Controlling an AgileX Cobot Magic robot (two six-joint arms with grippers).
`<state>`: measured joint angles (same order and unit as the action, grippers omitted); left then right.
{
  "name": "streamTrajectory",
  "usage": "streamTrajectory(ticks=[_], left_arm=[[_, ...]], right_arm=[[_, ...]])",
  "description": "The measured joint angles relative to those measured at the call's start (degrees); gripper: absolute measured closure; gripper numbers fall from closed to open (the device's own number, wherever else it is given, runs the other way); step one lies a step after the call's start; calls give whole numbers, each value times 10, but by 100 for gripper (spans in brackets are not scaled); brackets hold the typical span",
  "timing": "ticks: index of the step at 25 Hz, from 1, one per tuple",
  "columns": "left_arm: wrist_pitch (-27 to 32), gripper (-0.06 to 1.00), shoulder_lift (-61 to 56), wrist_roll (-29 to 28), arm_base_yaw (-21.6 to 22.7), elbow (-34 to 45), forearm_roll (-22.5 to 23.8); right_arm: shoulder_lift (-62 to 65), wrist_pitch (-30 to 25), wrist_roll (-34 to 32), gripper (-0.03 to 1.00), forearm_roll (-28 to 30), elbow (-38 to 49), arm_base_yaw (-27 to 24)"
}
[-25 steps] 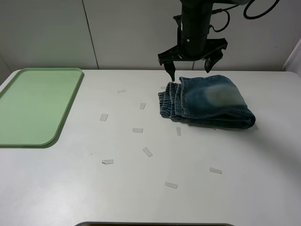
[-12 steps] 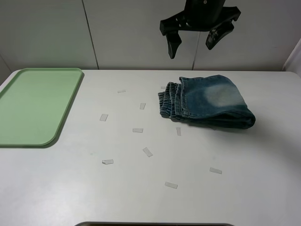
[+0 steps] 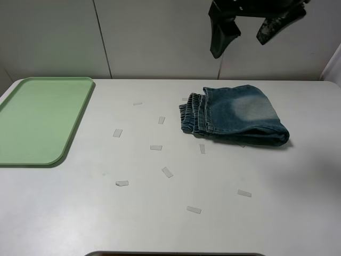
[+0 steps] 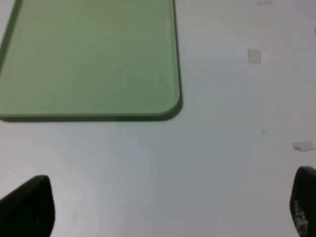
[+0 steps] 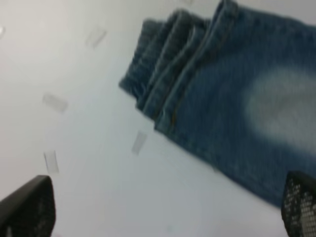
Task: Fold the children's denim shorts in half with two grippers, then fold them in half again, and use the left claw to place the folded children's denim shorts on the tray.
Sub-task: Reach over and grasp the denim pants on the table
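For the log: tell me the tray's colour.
The tray is pale green, plain, best seen in the exterior high view.

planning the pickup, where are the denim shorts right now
In the exterior high view the folded denim shorts lie on the table, right of its middle, below the open right pincer, far from the green tray at the left edge.

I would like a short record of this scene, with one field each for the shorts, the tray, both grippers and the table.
children's denim shorts: folded, lying on the table right of the middle, not on the tray
tray: pale green, at the table's left side, no shorts on it
right gripper: open, raised above the shorts, holding nothing
left gripper: open, above bare table near a tray corner
table: white, with small pale strips scattered
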<state>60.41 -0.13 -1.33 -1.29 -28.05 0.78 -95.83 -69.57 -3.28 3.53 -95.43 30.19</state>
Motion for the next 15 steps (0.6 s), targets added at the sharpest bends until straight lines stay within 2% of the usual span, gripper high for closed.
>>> streamTrajectory(ticks=[15], left_arm=[[1, 0, 0, 0, 0, 0, 0]], right_arm=[[309, -1, 12, 27, -2, 339, 0]])
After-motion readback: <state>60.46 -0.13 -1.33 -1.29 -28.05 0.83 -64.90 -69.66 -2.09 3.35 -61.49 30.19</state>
